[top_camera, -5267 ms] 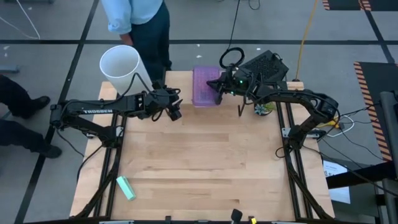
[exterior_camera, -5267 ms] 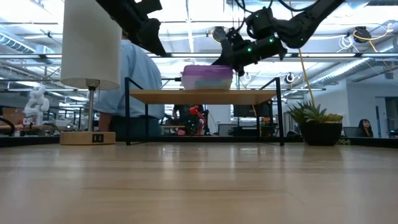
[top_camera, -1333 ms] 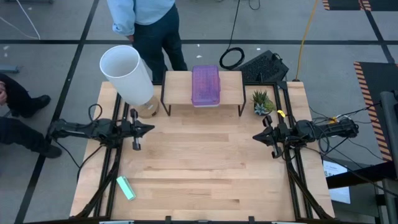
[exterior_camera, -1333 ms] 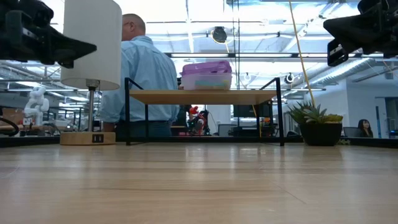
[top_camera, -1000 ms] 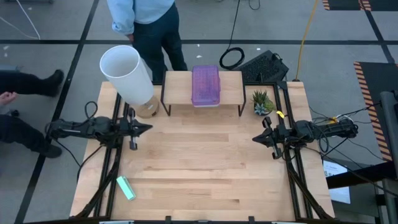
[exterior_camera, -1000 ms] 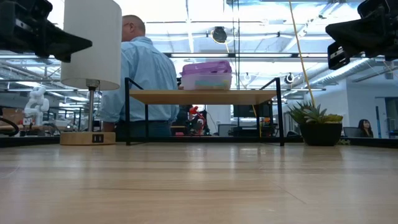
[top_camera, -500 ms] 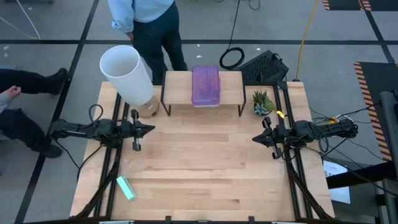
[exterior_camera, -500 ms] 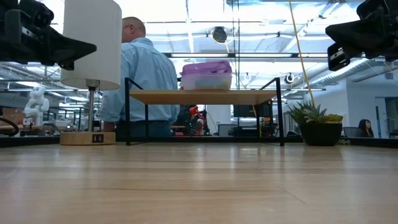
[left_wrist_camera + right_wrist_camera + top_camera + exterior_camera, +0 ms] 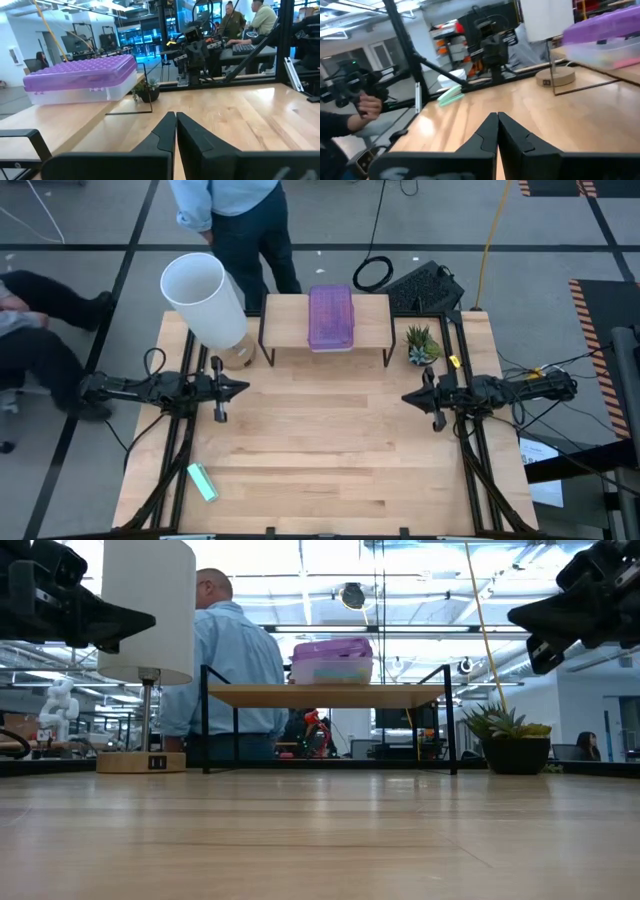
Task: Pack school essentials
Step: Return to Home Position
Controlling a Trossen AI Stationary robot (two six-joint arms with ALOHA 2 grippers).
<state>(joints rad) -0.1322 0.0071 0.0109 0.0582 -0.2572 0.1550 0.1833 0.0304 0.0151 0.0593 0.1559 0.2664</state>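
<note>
Purple box on shelf, hands apart

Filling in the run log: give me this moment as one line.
left gripper: shut, empty, table's left edge | right gripper: shut, empty, right edge | purple-lidded box: closed, on shelf | green item: on table

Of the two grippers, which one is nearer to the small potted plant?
The right gripper, shut and empty at the table's right edge. The potted plant stands in the far right corner just behind it; the left gripper waits at the opposite edge.
</note>
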